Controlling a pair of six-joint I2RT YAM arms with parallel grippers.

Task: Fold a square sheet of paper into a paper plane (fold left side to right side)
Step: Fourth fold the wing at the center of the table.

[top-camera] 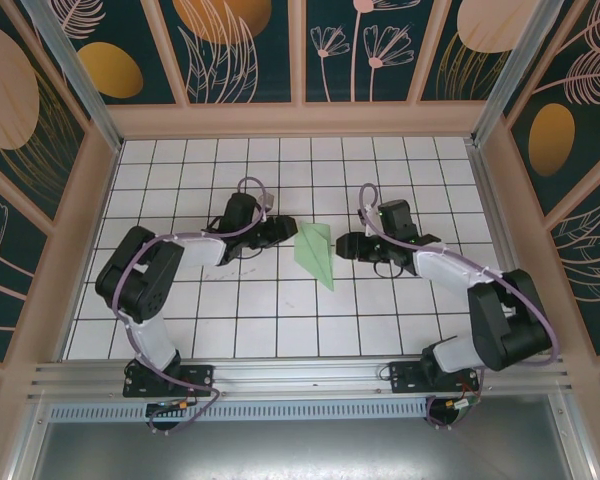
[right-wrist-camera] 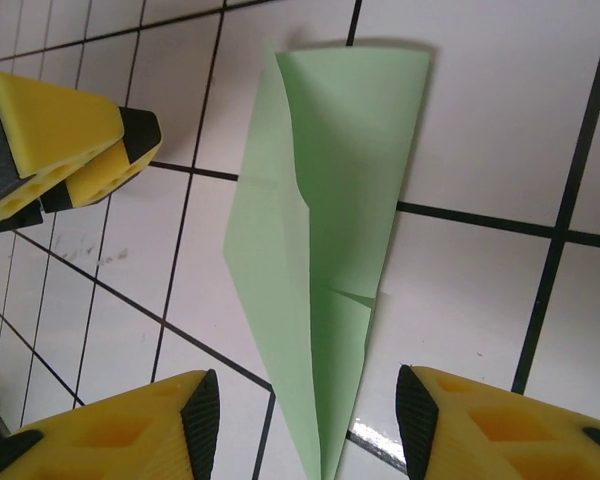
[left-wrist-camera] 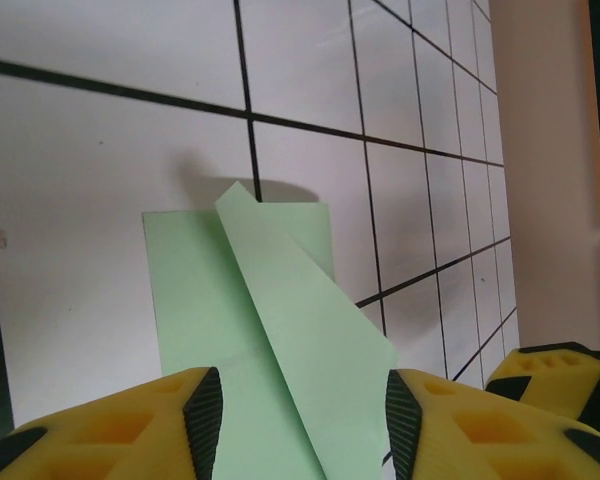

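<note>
Where the two arms met over the middle of the white gridded table (top-camera: 280,320), the paper plane (top-camera: 317,252) lay flat on the tiles. It was a slim pale-green dart, its broad end toward the far wall and its point angled toward the near edge. The left gripper (top-camera: 278,232) sat just beside the plane's left edge and the right gripper (top-camera: 346,245) just beside its right edge, so the paper lay between them.

Seen from the left wrist, the left gripper (left-wrist-camera: 302,410) had its yellow fingers (left-wrist-camera: 130,430) spread apart. The paper plane (left-wrist-camera: 280,340) ran into the gap between them, with neither black pad pressing on it (as far as that view showed). One folded flap crossed diagonally over the flat layer beneath.

Seen from the right wrist, the right gripper (right-wrist-camera: 308,415) was likewise spread wide. The narrow point of the paper plane (right-wrist-camera: 325,250) reached down into the gap between its fingers (right-wrist-camera: 500,425), clear of both pads. The creases ran lengthwise along the dart, and the broad end rested across a black grid line. The left gripper's yellow fingers (right-wrist-camera: 70,140) showed beside the plane at upper left, apart from the paper.
</note>
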